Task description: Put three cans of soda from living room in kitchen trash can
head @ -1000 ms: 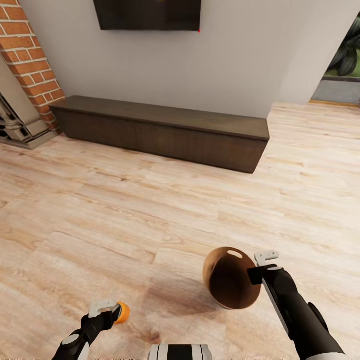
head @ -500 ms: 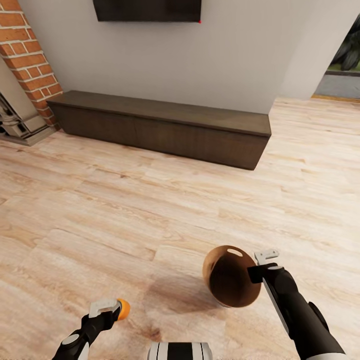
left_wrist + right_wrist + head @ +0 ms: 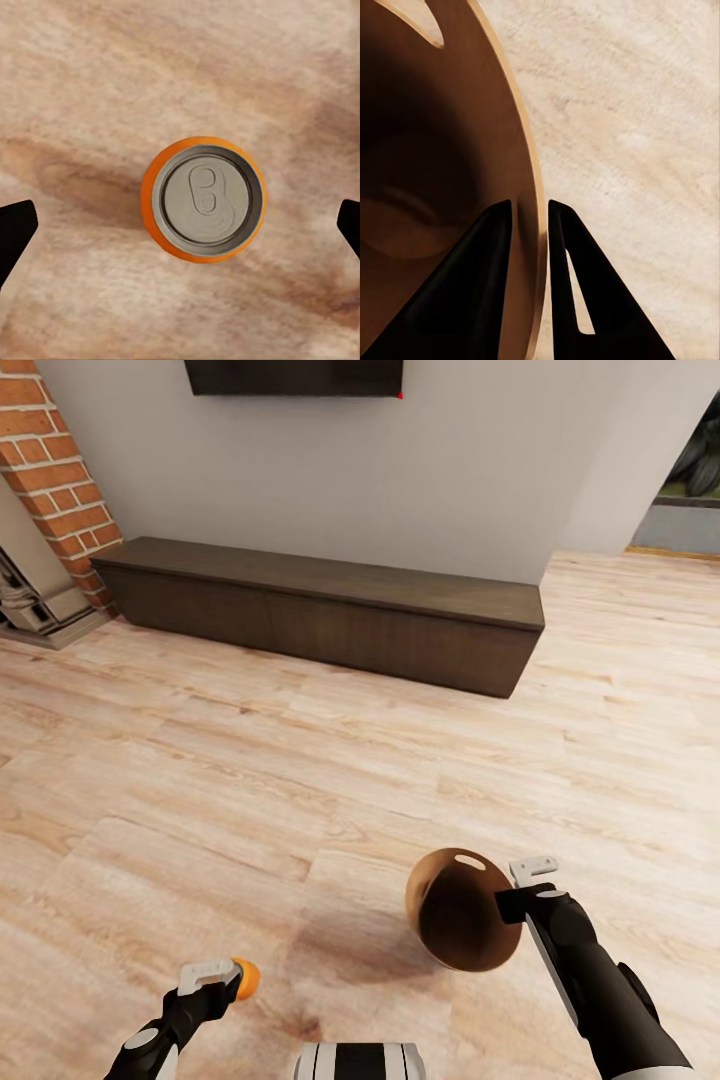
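A robot standing on the living room's plank floor (image 3: 300, 760) holds its load in the right arm only. At seven o'clock in the head view, the left gripper (image 3: 222, 978) has an orange soda can (image 3: 246, 978) at its tip; its fingers do not press the can, since the left wrist view shows the can (image 3: 202, 199) centred with the dark fingertips far out at either edge. At five o'clock, the right gripper (image 3: 520, 895) is clamped on the rim of the trash can (image 3: 455, 910), one finger inside the wall, one outside. Beyond, at twelve o'clock, stands a low dark cabinet (image 3: 330, 610) beneath a wall-mounted screen (image 3: 295, 375). Picking up the soda can appears under way; next likely comes closing the left gripper on it.
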